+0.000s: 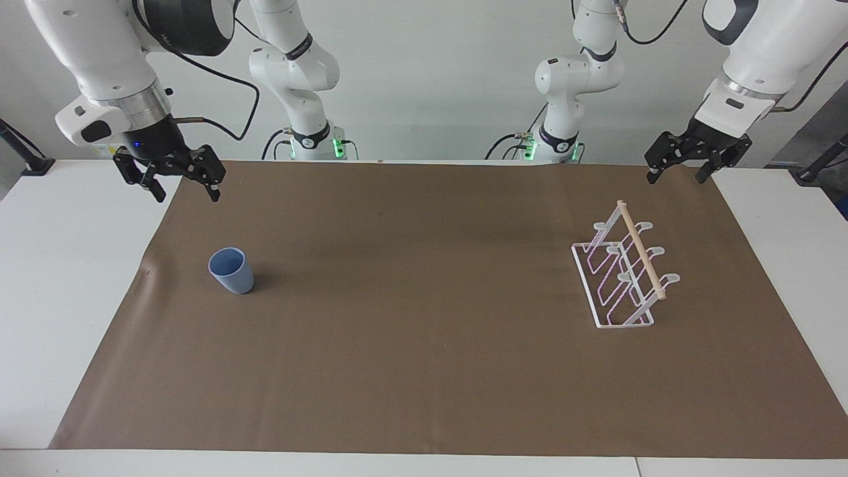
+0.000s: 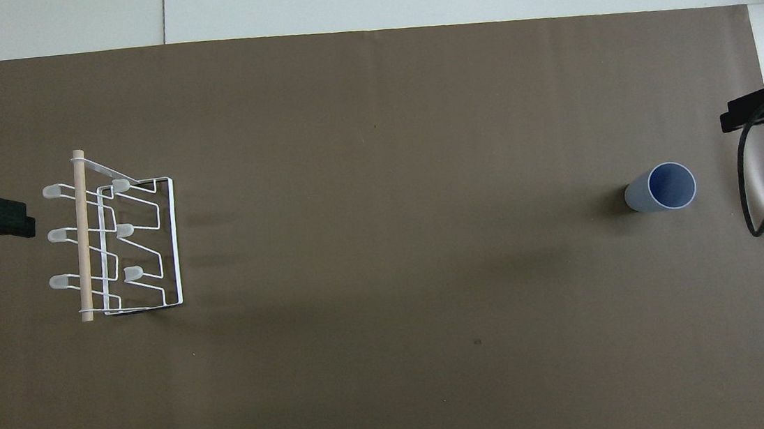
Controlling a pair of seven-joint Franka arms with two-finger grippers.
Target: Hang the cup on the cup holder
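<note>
Markings: no legible writing on any item.
Cup: light blue, upright on the brown mat, toward the right arm's end.
Cup holder: white wire, wooden dowel, toward the left arm's end, well apart from the cup.
Right gripper: raised over the mat's edge near the cup, fingers spread, empty.
Left gripper: raised near the holder, spread, empty; cut off in the overhead view.

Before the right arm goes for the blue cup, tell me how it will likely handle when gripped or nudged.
The cup stands upright, rim up, on the brown mat, tapering to a narrower base, so a high sideways nudge may tip it. On its side it would probably roll in a curve. It looks small and smooth, likely light and perhaps slippery between fingers.
</note>
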